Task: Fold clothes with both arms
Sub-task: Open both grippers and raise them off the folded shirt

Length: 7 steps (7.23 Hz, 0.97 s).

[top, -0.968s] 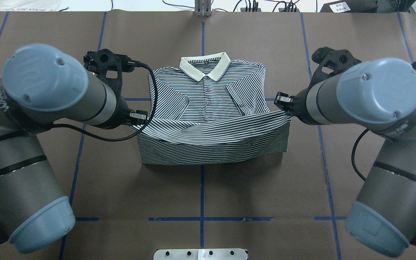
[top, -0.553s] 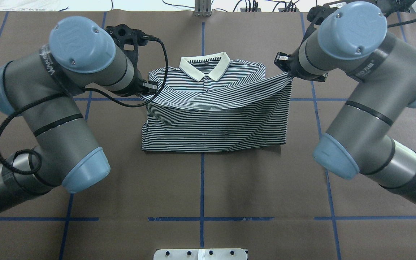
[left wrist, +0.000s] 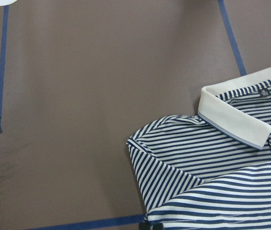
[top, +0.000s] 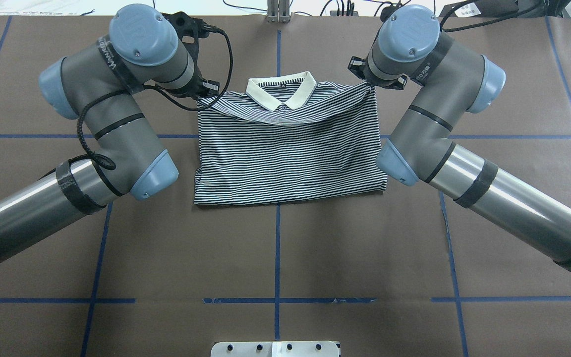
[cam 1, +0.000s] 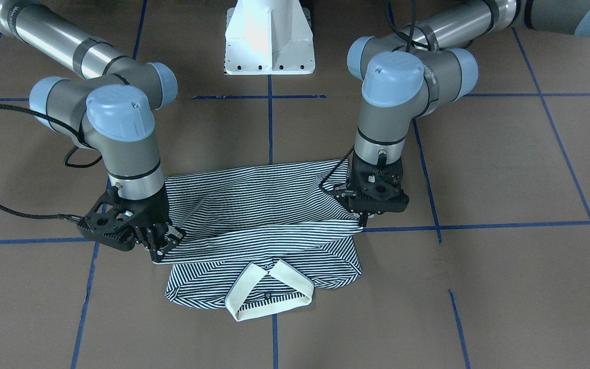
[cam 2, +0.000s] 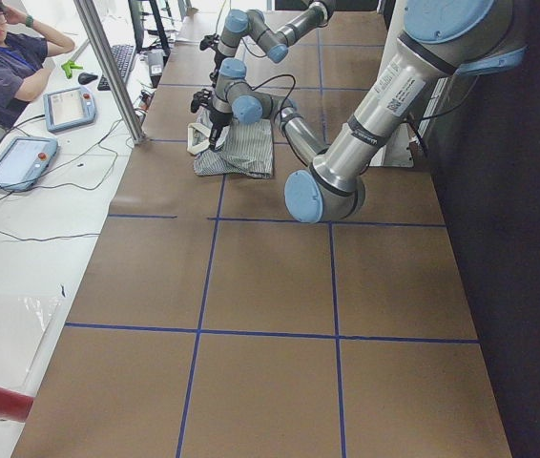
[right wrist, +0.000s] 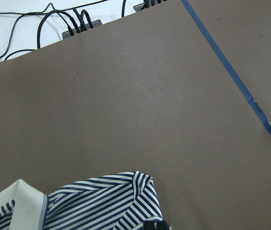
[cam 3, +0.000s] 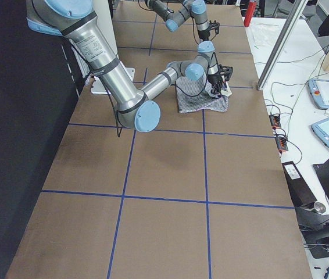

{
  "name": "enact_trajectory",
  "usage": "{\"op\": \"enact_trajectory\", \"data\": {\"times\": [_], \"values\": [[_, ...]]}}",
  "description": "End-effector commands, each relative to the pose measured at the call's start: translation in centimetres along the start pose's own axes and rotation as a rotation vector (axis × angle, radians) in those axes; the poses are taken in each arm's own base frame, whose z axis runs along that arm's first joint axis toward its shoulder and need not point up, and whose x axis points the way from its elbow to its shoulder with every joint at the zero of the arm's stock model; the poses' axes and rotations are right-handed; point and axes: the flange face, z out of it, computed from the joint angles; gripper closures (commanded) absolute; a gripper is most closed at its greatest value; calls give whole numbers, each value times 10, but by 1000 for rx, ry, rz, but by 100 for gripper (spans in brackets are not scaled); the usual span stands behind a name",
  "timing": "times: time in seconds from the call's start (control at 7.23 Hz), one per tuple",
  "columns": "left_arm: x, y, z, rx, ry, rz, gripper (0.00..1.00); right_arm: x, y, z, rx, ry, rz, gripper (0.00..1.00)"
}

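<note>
Now the left gripper (cam 1: 362, 219) is pinching one corner of the shirt's (top: 285, 158) hem (top: 285, 122), its fingers pressed together on the striped cloth. The right gripper (cam 1: 159, 248) is pinching the opposite corner the same way. Both are pointing down at the table (top: 275, 258), one on each side of the shirt's shoulders.

Between them the hem is sagging in a shallow curve, low in the middle and raised at the two held corners. It is crossing the chest just below the cream collar (top: 280, 91), so the collar is showing while most of the front is lying under the doubled-over cloth. The fold itself is lying flat along the edge nearer the robot. In the left wrist view, one shoulder is resting flat on the brown surface beside the collar.

The shirt is lying on the far half of the table, straddling the middle blue tape line (top: 276, 258). The left arm (top: 117, 129) and right arm (top: 429, 134) are reaching in from either side, elbows bent outward. The white pedestal (cam 1: 269, 41) is standing between them at the robot's edge.
</note>
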Motion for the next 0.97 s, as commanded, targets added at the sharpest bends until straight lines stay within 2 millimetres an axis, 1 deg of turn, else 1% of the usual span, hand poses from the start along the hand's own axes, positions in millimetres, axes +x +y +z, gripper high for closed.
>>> {"op": "enact_trajectory", "data": {"times": [0.0,0.28,0.41,0.55,0.69,0.83], "values": [[-17,-17,53,14,-8,-4,100,3,-1,42,8,15,-4,100],[-21,-16,61,6,-21,-7,100,-1,23,52,8,23,-28,100],[-23,-15,64,2,-25,-10,100,0,33,56,1,29,-38,66],[-26,-12,66,-2,-26,-9,57,3,41,62,31,42,-57,1],[-29,-6,68,6,-15,38,1,5,28,58,44,40,-97,0],[-47,9,66,30,26,72,0,18,-12,47,27,35,-168,0]]}}
